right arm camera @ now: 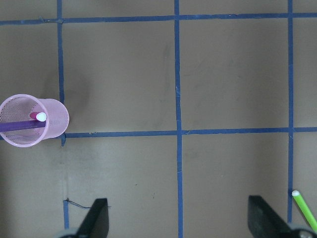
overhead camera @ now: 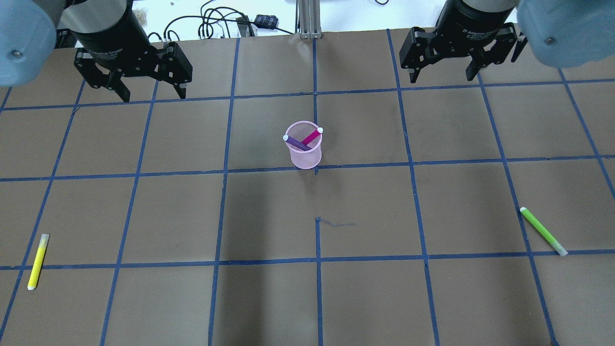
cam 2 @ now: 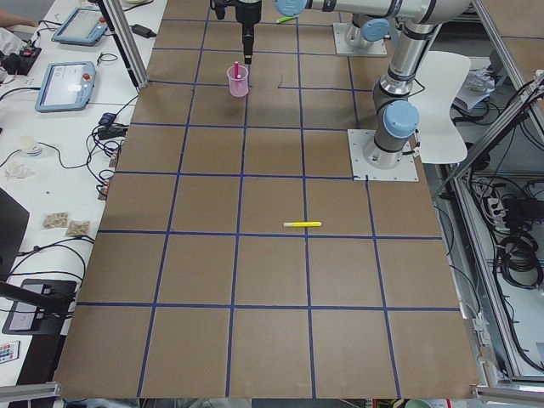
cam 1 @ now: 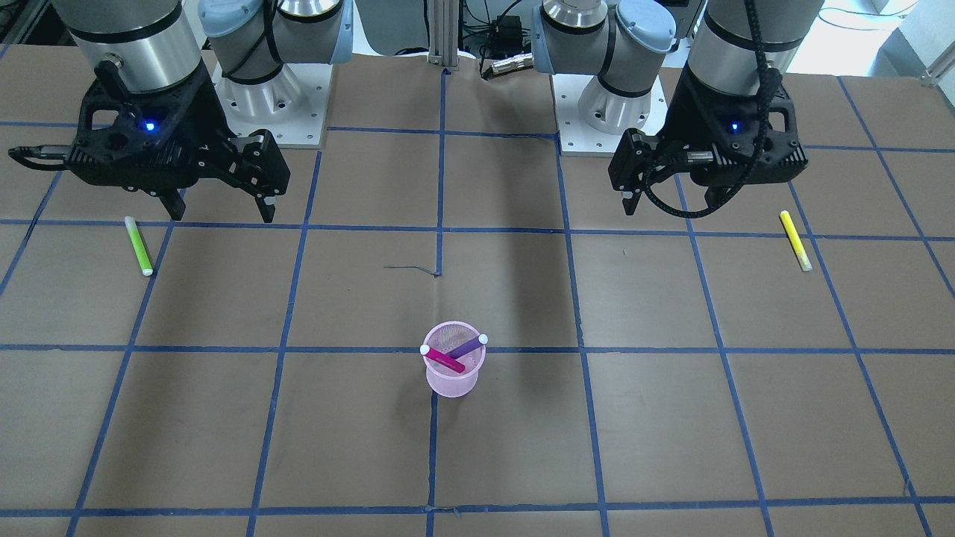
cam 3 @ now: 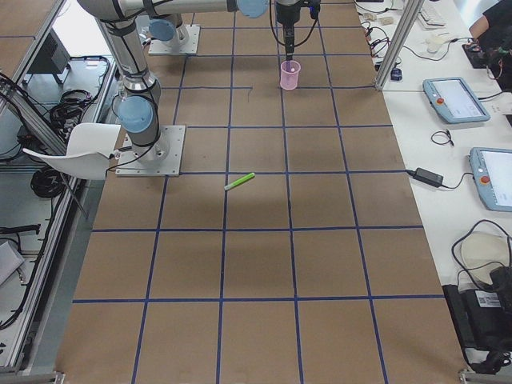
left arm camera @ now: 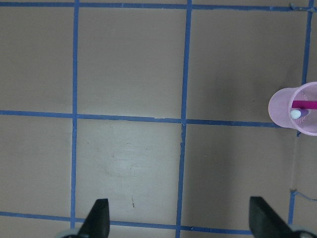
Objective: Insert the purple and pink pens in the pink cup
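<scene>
The pink mesh cup (cam 1: 452,384) stands upright near the table's middle, also in the overhead view (overhead camera: 305,158). The purple pen (cam 1: 468,345) and the pink pen (cam 1: 445,362) stand crossed inside it, white tips leaning on the rim. My left gripper (overhead camera: 153,96) is open and empty, hovering well to the cup's left. My right gripper (overhead camera: 442,78) is open and empty, hovering well to the cup's right. The left wrist view shows the cup (left arm camera: 280,111) at its right edge. The right wrist view shows the cup (right arm camera: 54,121) at its left.
A yellow pen (overhead camera: 37,262) lies on the table at the left side, near the robot. A green pen (overhead camera: 543,230) lies at the right side and also shows in the right wrist view (right arm camera: 303,208). Blue tape lines grid the brown table.
</scene>
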Available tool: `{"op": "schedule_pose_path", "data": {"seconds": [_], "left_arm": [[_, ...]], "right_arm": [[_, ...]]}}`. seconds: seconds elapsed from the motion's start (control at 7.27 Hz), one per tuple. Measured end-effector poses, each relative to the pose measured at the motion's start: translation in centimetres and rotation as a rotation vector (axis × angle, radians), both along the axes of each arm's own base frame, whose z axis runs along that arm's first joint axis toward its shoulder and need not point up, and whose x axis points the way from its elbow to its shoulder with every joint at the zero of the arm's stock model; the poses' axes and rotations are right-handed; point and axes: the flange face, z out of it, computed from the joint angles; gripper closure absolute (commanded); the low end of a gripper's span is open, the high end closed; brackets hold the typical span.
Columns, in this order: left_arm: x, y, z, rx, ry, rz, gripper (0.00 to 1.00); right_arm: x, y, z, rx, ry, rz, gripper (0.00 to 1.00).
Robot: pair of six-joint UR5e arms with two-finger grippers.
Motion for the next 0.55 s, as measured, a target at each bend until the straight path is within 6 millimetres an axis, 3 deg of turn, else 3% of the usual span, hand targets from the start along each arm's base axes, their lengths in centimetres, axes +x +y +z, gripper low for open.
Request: {"op": "schedule_pose_path", "data": {"seconds": [0.55], "left_arm": [[-0.25, -0.22, -0.56, -0.049, 0.03, 0.075, 0.0]], "right_arm": [[0.01, 0.02, -0.01, 0.001, -0.001, -0.004, 0.0]]}}
